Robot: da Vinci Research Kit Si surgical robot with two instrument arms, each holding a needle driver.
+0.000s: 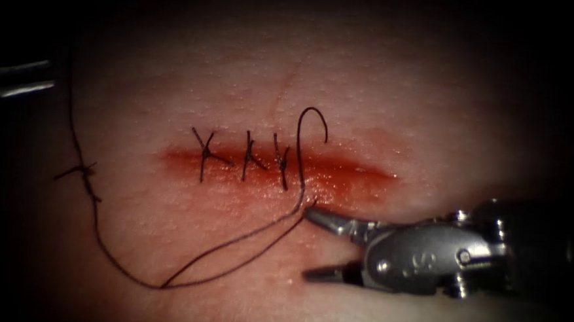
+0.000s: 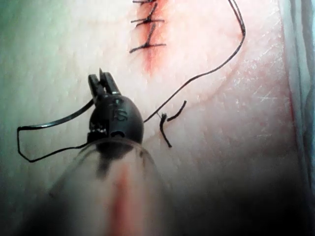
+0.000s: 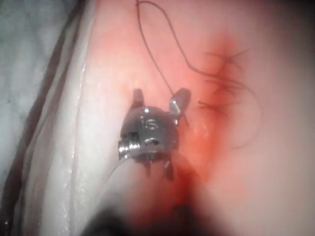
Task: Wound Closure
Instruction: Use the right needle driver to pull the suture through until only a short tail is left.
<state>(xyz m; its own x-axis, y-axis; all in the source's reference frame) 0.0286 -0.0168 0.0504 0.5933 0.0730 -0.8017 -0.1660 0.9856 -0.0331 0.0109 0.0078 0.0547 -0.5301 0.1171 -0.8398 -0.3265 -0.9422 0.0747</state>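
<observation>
The tissue (image 1: 435, 90) has a red cut (image 1: 352, 171) running left to right, with three tied stitches (image 1: 248, 156) on its left part. Just right of the third stitch a thin dark end of thread (image 1: 312, 110) crosses the cut and curls up like a hook. A doubled thread (image 1: 230, 246) runs from the near edge of the cut down and left. My right tool (image 1: 306, 242) is open on the near side and holds nothing, its upper jaw tip beside that thread. My left tool (image 2: 101, 78) holds the needle in its jaws. A dark, slightly curved line (image 2: 54, 118) beside it is the needle, held out of the tissue.
Left of the cut the thread passes a separate cut scrap of knotted thread and climbs away to the far left. Red fluid (image 1: 325, 189) wets the near edge. A pale drape (image 3: 44, 98) borders the tissue. Bright metal (image 1: 26, 78) glints at the left edge.
</observation>
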